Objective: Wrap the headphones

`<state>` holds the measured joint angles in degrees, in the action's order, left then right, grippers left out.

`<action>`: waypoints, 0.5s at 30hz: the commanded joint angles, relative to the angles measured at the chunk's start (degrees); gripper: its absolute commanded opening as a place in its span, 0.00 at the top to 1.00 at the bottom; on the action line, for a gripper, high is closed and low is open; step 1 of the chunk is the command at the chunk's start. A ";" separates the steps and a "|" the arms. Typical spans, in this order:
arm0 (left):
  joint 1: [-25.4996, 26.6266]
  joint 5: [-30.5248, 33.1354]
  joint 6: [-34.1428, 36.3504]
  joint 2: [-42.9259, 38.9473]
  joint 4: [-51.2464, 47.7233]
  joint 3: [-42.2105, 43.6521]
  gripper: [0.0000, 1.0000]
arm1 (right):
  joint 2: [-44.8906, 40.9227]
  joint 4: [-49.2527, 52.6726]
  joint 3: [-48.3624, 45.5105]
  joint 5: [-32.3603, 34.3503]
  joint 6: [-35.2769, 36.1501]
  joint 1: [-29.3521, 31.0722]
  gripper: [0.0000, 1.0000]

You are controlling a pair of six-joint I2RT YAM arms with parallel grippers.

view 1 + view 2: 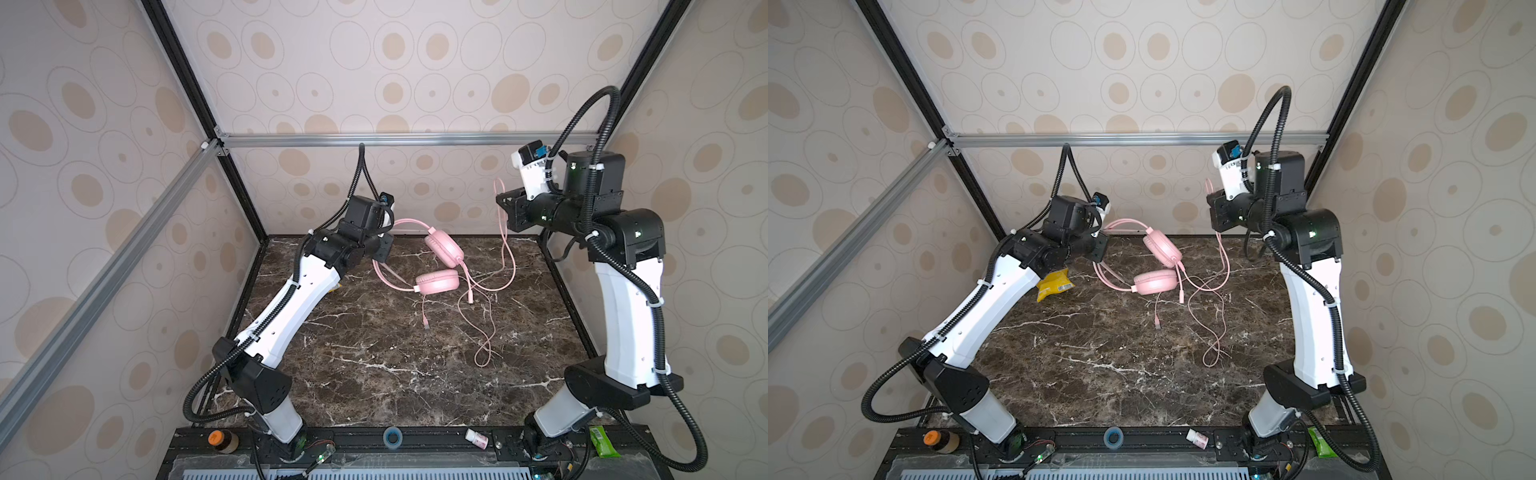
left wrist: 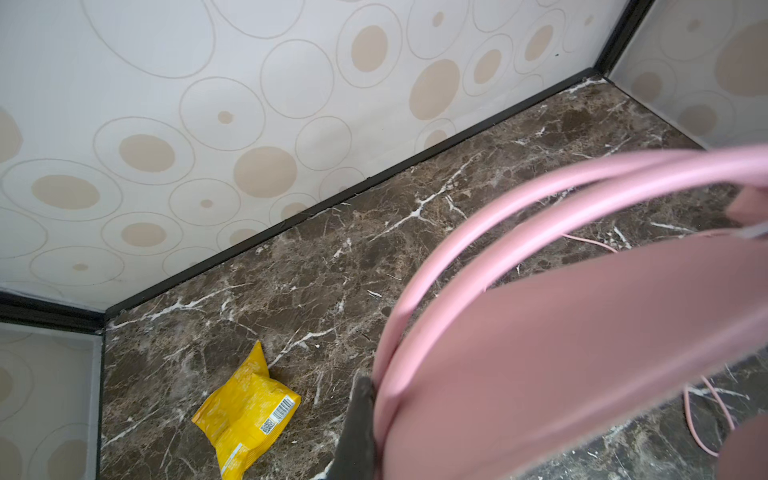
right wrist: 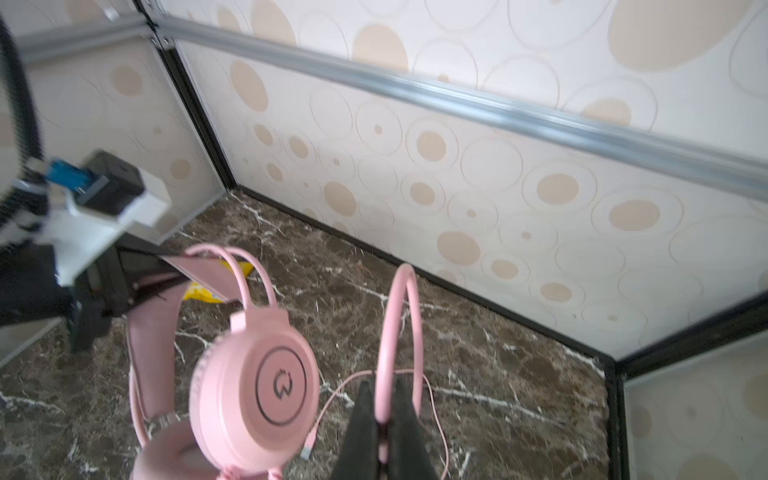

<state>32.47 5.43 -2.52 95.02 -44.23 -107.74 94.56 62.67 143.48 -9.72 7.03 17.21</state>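
1. The headphones [image 1: 444,246] hang in the air above the counter [image 1: 374,374], roughly midway along it. The lower earcup [image 1: 437,281] hangs clear of the counter, and the other stands raised.
2. The left tool [image 1: 381,254] is clamped tight on the headband [image 1: 409,224] and steadies the set. The right tool [image 3: 385,415] is pinched closed on a loop of the cable [image 1: 486,328].
3. To wrap well, I judge: hold the headband firm, carry the cable round the set under light tension, and let the slack on the counter feed in freely.
4. Mind tangles, since the loose cable crosses itself toward the right edge.
5. The left arm reaches low and forward, its wrist toward the far-left corner, with a yellow packet [image 1: 1054,284] beneath its forearm.
6. The right arm stands tall, forearm upright, its wrist turned inward high over the far-right corner.
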 commanded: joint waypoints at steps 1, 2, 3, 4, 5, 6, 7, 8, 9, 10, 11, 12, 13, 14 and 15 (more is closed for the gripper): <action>0.22 -0.55 0.57 -1.13 2.08 0.09 1.00 | 1.12 -4.64 2.80 -3.70 2.45 1.69 1.00; 0.38 -0.80 0.80 -1.29 2.13 0.54 1.00 | 1.36 -5.34 3.30 -4.06 2.93 2.24 1.00; 0.51 -1.07 1.02 -1.40 2.13 1.04 1.00 | 1.61 -6.31 3.83 -5.03 3.40 2.60 1.00; 0.72 -1.28 1.19 -1.42 2.11 1.43 1.00 | 1.68 -7.40 4.20 -5.80 3.54 2.80 1.00; 0.84 -1.58 1.35 -1.49 2.18 1.96 1.00 | 1.64 -8.92 4.50 -6.56 3.46 2.98 1.00; 1.13 -1.95 1.45 -1.51 2.41 2.50 1.00 | 1.55 -10.72 4.47 -6.96 3.22 3.17 1.00; 1.40 -2.29 1.62 -1.49 2.59 2.85 1.00 | 1.51 -12.18 4.44 -7.34 3.04 3.32 1.00; 1.75 -2.65 1.80 -1.63 2.98 3.27 1.00 | 1.50 -13.74 4.53 -7.68 2.85 3.50 1.00; 2.16 -3.21 1.90 -1.68 3.44 3.50 1.00 | 1.60 -15.07 4.53 -8.02 2.70 3.63 1.00; 2.52 -3.63 1.95 -1.71 3.88 3.51 1.00 | 1.67 -15.88 4.53 -8.45 2.59 3.81 1.00; 2.91 -3.76 1.91 -1.74 4.34 3.44 1.00 | 1.81 -16.72 4.53 -9.01 2.47 3.95 1.00; 3.56 -3.64 1.93 -1.69 4.77 3.34 1.00 | 1.93 -17.38 4.53 -9.79 2.48 4.21 1.00; 3.86 -3.35 1.83 -1.63 5.01 3.21 1.00 | 2.07 -17.78 4.59 -10.12 2.54 4.60 1.00; 4.14 -3.11 1.74 -1.51 5.34 3.11 1.00 | 2.27 -17.89 4.78 -10.60 2.78 5.19 1.00; 4.36 -3.06 1.65 -1.46 5.54 3.02 1.00 | 2.37 -17.86 4.96 -10.86 3.46 5.87 1.00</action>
<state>35.73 4.14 -0.84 95.02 -43.33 -102.98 96.14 48.51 147.13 -17.98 9.02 21.54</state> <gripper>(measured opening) 0.071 0.052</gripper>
